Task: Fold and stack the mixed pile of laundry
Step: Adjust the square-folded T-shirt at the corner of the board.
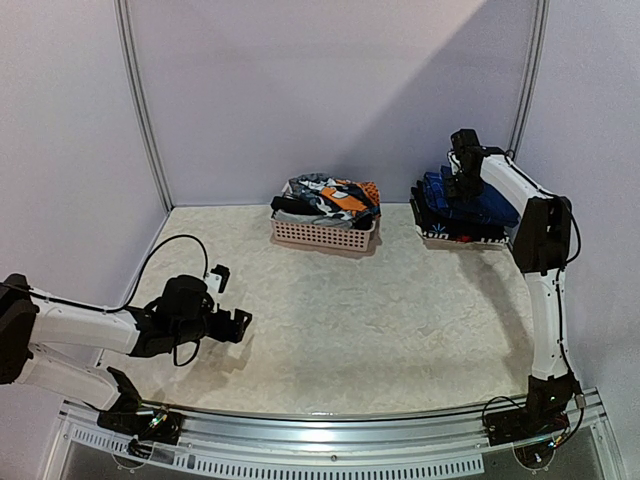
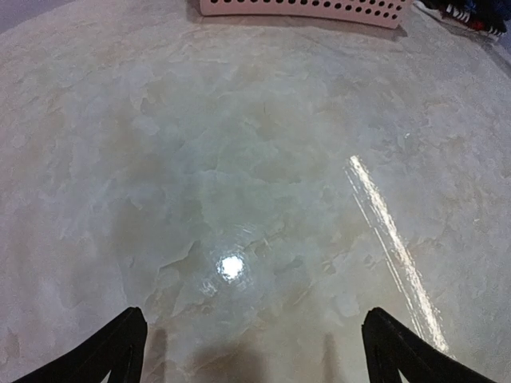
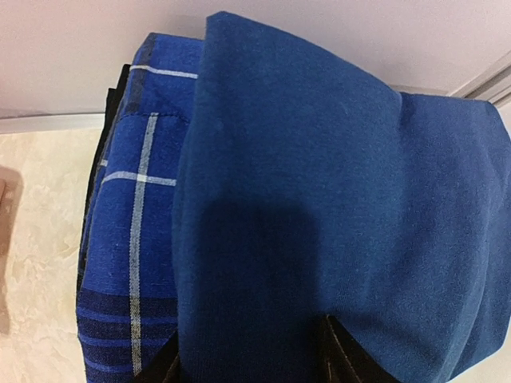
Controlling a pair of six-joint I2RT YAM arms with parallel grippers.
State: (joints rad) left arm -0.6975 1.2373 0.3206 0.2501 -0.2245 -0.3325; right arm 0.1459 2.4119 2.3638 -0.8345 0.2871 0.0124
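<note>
The mixed laundry pile (image 1: 330, 197), with orange, blue, black and white prints, fills the pale pink basket (image 1: 322, 235) at the back centre. A stack of folded garments (image 1: 470, 215) lies at the back right. My right gripper (image 1: 457, 183) is at the stack's top. In the right wrist view it (image 3: 251, 363) is part open over a plain blue garment (image 3: 319, 199), which lies over a blue plaid piece (image 3: 132, 215). My left gripper (image 1: 232, 300) is open and empty, low over the table at the front left; its view (image 2: 255, 351) shows only bare table between the fingers.
The marbled beige table (image 1: 380, 320) runs between the arms and the basket. The basket's front wall (image 2: 303, 8) and a corner of the stack (image 2: 471, 14) show at the top of the left wrist view. Lilac walls close in behind and at both sides.
</note>
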